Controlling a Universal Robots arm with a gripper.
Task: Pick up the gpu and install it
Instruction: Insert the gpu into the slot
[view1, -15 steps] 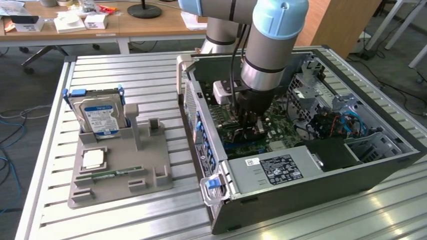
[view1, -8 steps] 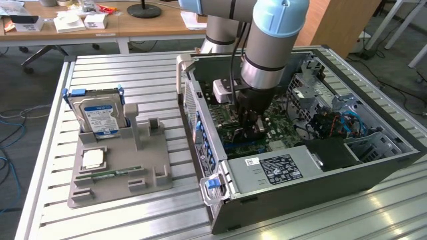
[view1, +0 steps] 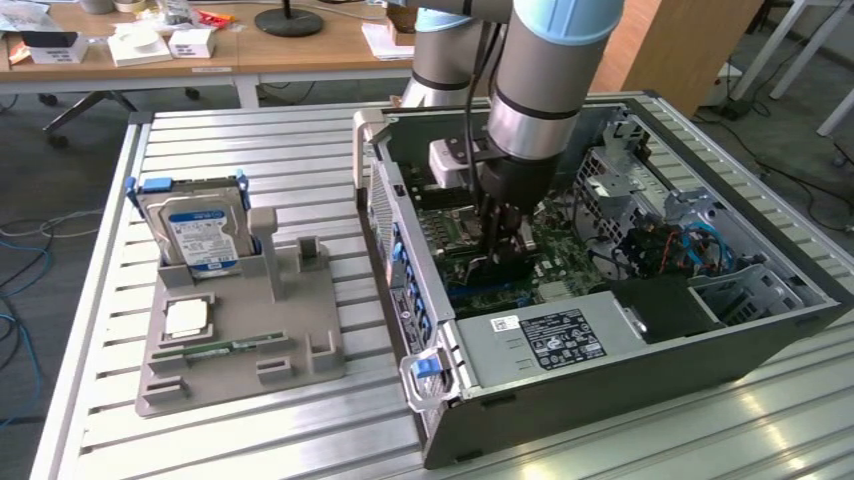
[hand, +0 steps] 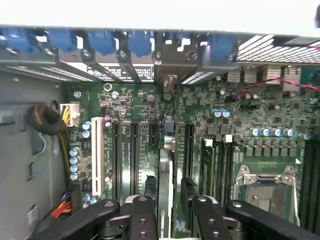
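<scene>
**GPU standing edge-on in its motherboard slot**

The end effector (hand: 167, 212), black jointed metal fingers, is open around the gpu (hand: 165, 175), a thin flat card seen edge-on, directly beneath it against the green motherboard (hand: 240, 130) with its long black slots, inside the open grey steel computer case (view1: 641, 350).

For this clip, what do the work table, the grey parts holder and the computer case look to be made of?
Work table: likely aluminium, going by its ribbed silver slats with a dull sheen. Grey parts holder: probably plastic, matte, uniformly coloured, with moulded posts and slots. Computer case: seemingly sheet metal, dark painted outside and bare grey with perforations inside; its blue latches look plastic.
</scene>
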